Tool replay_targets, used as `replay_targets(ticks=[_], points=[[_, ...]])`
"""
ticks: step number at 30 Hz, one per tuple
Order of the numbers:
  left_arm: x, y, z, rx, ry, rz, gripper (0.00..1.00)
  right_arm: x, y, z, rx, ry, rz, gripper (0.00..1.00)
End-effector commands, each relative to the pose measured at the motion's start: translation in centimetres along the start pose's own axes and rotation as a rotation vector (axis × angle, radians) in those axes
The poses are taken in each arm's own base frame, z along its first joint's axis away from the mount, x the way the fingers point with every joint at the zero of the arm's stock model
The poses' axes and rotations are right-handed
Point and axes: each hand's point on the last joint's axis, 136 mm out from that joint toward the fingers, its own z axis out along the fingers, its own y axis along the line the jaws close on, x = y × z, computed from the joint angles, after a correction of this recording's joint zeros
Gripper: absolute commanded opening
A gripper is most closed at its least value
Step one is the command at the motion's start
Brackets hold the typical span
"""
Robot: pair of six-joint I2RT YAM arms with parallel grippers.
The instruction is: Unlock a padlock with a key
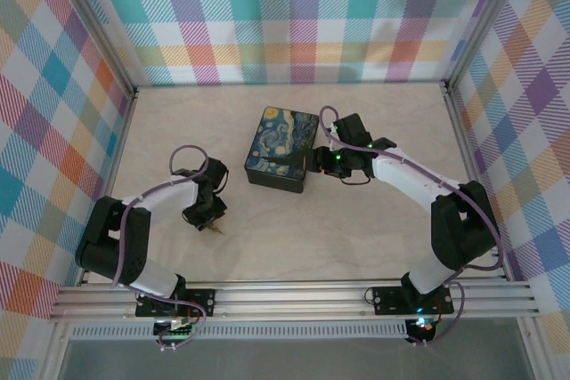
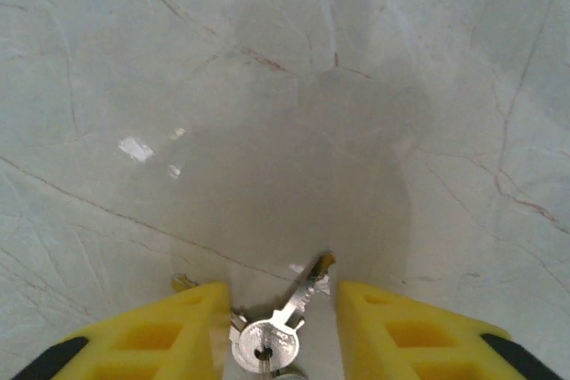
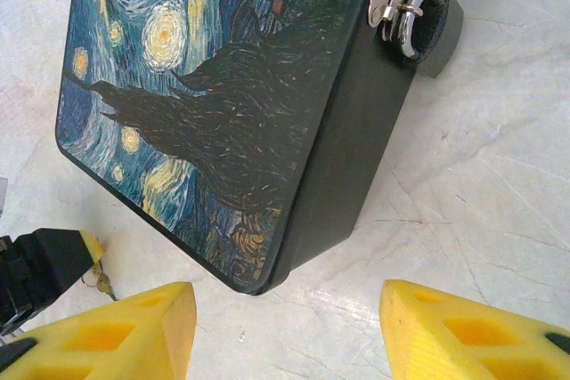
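Observation:
A silvery key [image 2: 283, 322] lies flat on the marble table, blade pointing away, with another key's head tucked under its left side. My left gripper [image 2: 280, 289] straddles it, jaws apart, and a gap shows between the key and the right finger [image 2: 401, 331]. From above, the key [image 1: 218, 230] sits just below the left gripper [image 1: 208, 216]. The padlock [image 3: 426, 22], dark body with a silvery shackle, hangs from the hasp on the box's black side. My right gripper [image 3: 285, 287] stands open near the box's corner, well short of the padlock.
The Starry-Night box [image 1: 281, 150] stands mid-table with the right gripper [image 1: 328, 163] at its right side. In the right wrist view the left gripper's yellow fingertip [image 3: 89, 246] shows at the far left. Plaid walls enclose the table [image 1: 374, 238] on three sides.

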Motion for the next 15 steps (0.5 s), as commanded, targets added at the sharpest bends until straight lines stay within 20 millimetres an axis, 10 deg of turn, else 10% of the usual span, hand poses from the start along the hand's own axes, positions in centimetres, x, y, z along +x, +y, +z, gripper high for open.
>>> replay_targets(ticks=[1,15], points=[[0.1,0.3,0.6,-0.028,-0.012,0.047,0.31,0.3,0.1,-0.4,-0.014,0.002,0.006,0.56],[0.0,-1.6,-0.3,-0.004,-0.008,0.069,0.02,1.2,-0.2,-0.8,-0.011,0.006,0.004,0.56]])
